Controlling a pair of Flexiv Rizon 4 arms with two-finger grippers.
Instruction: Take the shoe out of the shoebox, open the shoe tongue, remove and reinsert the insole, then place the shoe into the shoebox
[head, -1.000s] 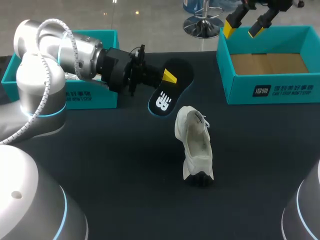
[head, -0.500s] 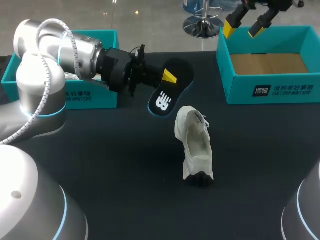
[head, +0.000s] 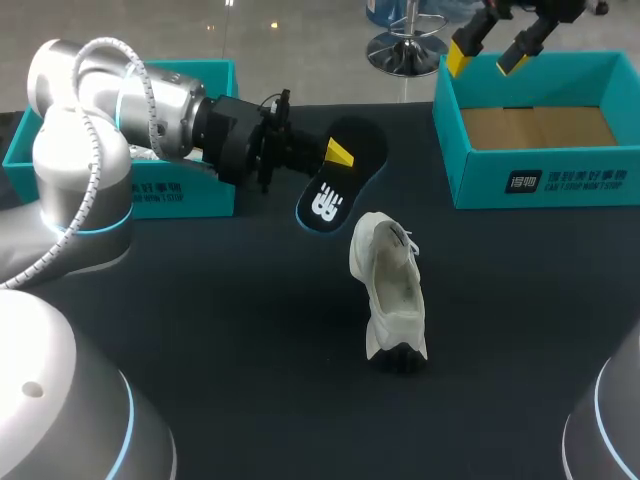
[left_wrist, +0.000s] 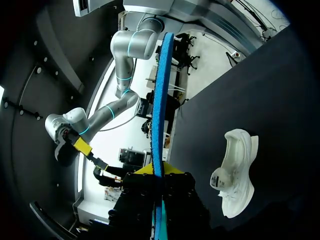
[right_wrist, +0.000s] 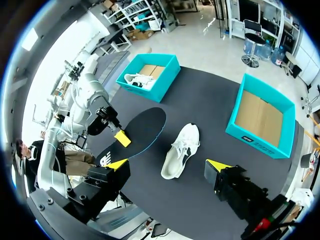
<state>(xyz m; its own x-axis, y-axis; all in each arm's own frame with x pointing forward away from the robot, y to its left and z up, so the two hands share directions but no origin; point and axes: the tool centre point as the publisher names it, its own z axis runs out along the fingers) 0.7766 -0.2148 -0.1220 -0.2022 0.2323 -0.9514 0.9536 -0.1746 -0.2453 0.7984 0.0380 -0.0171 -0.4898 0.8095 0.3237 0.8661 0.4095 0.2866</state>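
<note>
The left gripper (head: 338, 153) pinches the insole (head: 335, 190) between its 2 fingers, just behind the shoe (head: 390, 290). The right gripper (head: 490, 50) hangs wide open, well beyond it. Unsteadied, the shoe could slide when the insole pushes in.

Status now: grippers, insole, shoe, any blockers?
Left gripper shut on insole, near the shoe. Right gripper open, high over the table. Shoe on table, insole out. Nothing between insole and shoe.

place: robot lab | proof: left arm (head: 150, 100), right arm (left_wrist: 125, 47) over black bench (head: 250, 330) | on bench: teal shoeboxes (head: 540, 185)
</note>
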